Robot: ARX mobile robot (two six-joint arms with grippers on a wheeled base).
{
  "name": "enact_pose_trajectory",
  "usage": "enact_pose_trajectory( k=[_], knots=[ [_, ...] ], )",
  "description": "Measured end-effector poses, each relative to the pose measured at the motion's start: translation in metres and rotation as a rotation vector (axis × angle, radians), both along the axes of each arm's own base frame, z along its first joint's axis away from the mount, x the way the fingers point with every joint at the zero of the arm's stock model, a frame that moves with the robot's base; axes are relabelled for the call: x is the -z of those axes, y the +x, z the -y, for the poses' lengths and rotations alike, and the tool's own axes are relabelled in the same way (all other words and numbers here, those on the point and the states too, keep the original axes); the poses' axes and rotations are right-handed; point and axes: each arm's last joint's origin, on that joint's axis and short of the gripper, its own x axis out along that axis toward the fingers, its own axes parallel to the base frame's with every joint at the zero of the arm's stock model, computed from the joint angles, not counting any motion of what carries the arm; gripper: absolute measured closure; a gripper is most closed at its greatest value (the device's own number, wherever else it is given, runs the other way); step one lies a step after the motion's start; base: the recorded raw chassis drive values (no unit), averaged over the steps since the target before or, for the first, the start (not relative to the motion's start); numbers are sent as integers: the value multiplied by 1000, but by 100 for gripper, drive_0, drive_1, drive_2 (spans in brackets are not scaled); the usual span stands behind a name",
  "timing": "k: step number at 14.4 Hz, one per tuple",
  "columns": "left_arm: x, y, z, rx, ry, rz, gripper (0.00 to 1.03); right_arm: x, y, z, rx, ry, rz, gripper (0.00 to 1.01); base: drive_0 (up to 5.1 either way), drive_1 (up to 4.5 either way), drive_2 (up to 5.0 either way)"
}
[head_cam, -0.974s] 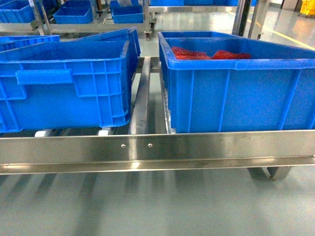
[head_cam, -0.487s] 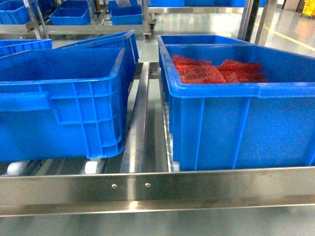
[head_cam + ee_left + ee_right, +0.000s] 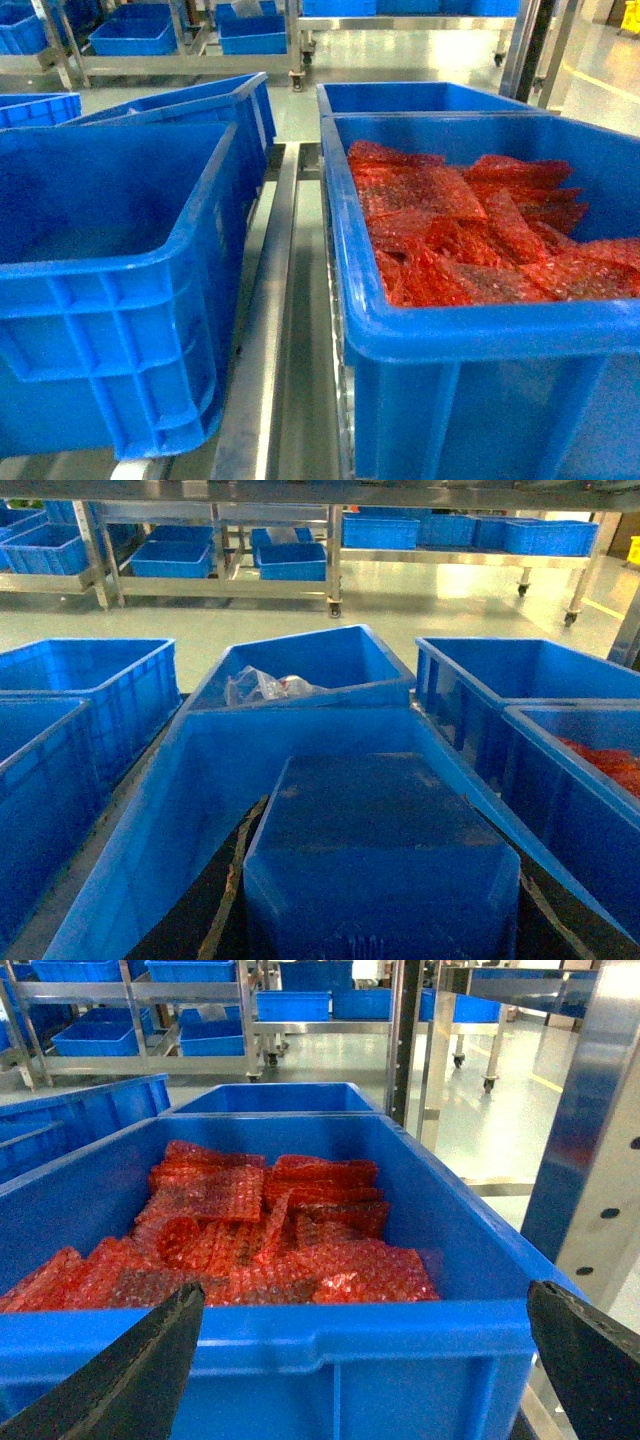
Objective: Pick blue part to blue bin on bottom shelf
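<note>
One blue part (image 3: 380,820) here, sitting between the dark fingers of the left hand (image 3: 380,905), which looks clamped on its sides, in front of the blue bin (image 3: 140,830) on the bottom shelf (image 3: 265,340). I'd guess it's hard moulded plastic: stiff, light-ish, a bit slick (the flat side walls are the sane place to grip). The right hand (image 3: 365,1295) hangs spread wide at the neighbouring bin of red bubble bags (image 3: 260,1230), holding nothing.

I find no readable text, label, brand or number anywhere: the blue bins (image 3: 130,300) and the steel rack upright (image 3: 590,1150) carry no markings.
</note>
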Motion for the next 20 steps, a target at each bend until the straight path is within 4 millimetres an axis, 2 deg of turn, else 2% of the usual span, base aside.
enact_pose_trajectory(
  k=[7, 20],
  knots=[
    [1, 1, 0, 0, -1, -6, 59, 0, 0, 0, 0, 0, 0, 3, -2, 397, -400],
    [1, 1, 0, 0, -1, -5, 59, 0, 0, 0, 0, 0, -1, 3, 0, 0, 0]
  ],
)
